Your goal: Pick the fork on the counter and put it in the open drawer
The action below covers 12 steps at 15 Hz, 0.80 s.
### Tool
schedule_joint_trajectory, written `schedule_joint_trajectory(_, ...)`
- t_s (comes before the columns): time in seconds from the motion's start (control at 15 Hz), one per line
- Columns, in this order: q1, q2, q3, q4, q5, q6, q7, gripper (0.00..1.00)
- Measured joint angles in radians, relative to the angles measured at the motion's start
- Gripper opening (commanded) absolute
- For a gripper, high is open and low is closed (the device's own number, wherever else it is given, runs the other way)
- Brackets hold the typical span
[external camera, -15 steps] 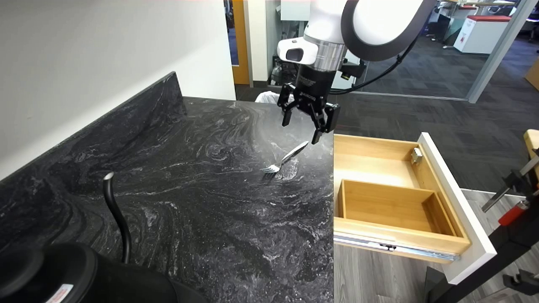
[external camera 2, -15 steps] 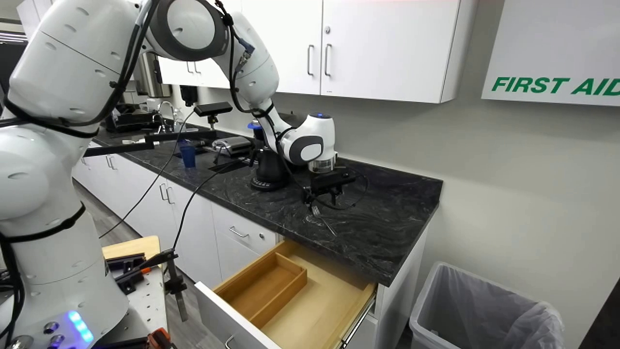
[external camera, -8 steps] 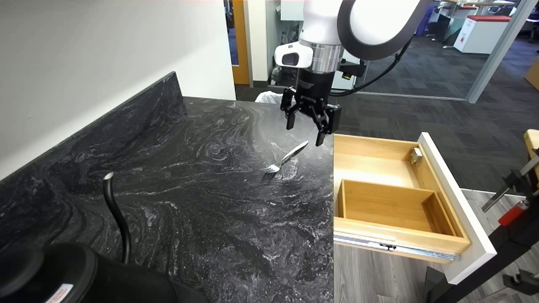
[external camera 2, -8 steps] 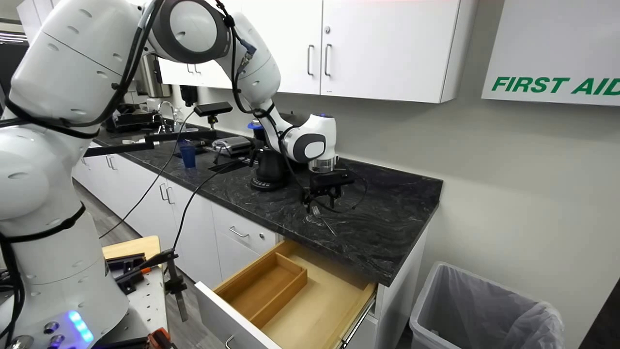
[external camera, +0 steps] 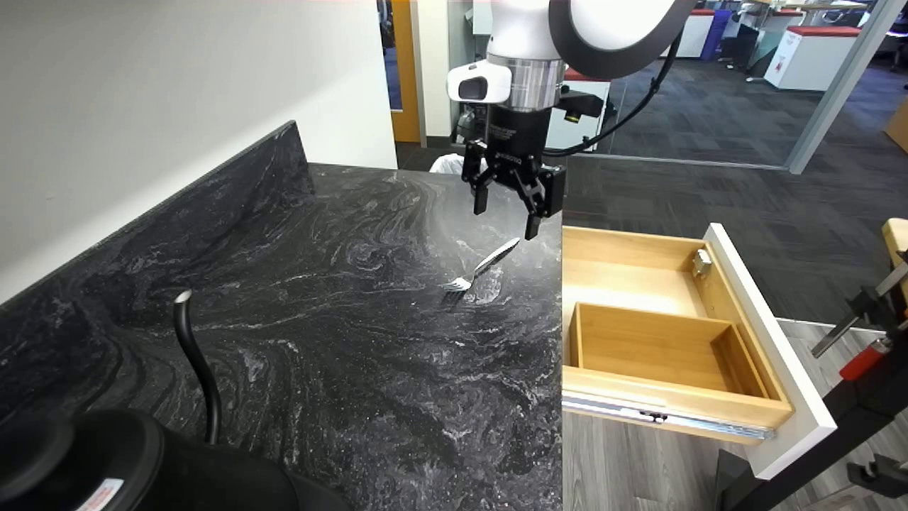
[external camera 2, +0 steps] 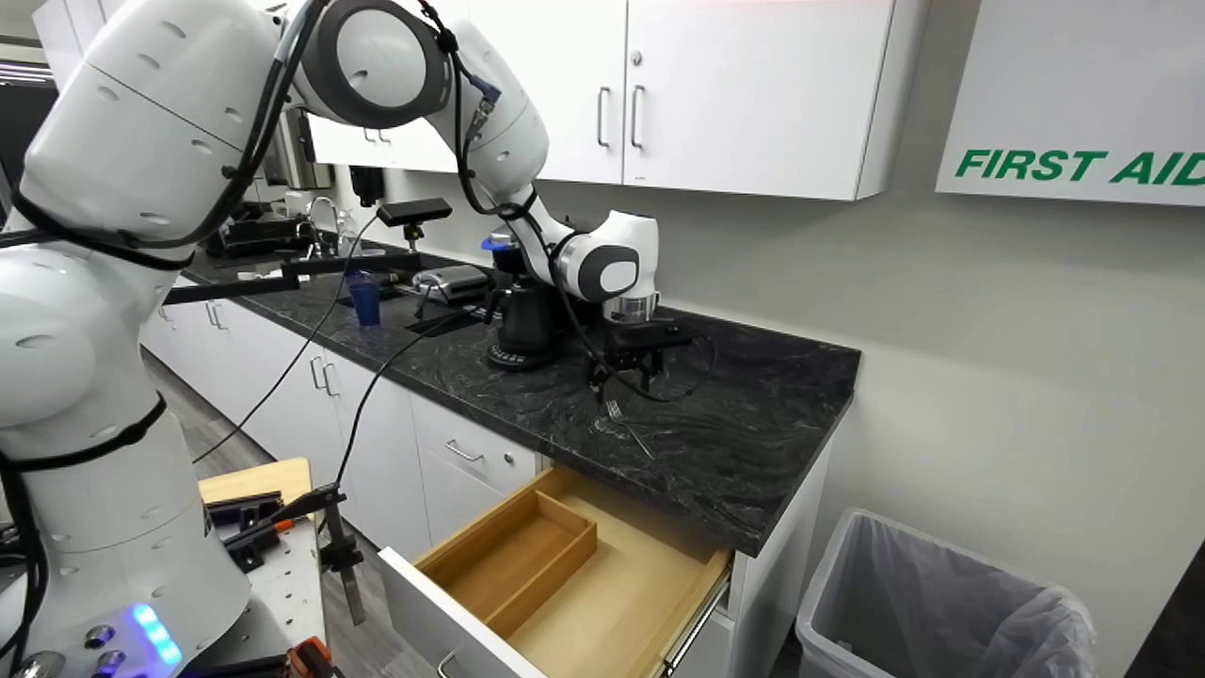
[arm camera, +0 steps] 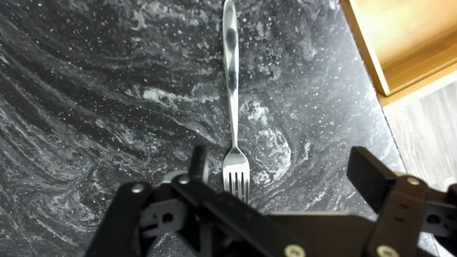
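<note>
Nearest in the wrist view, the pincer (arm camera: 280, 166) is spread wide, holding nothing and touching nothing. Below it, a metal fork (arm camera: 233, 100) lies flat on the dark surface (arm camera: 142, 117), not yet picked up. Beyond its edge, the drawer (external camera: 631, 284) stands open in both exterior views; gripping, carrying and placing all seem left.

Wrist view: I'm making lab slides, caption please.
Fork on the dark marbled counter, fingers hanging open above, open drawer at upper right.
</note>
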Motion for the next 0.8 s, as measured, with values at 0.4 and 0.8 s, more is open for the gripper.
schedule_joint_trajectory(0.4, 0.012, 0.000, 0.001, 0.008, -0.005, -0.026, 0.001, 1.00)
schedule_joint_trajectory(0.8, 0.011, 0.000, 0.001, 0.008, -0.005, -0.027, 0.001, 1.00)
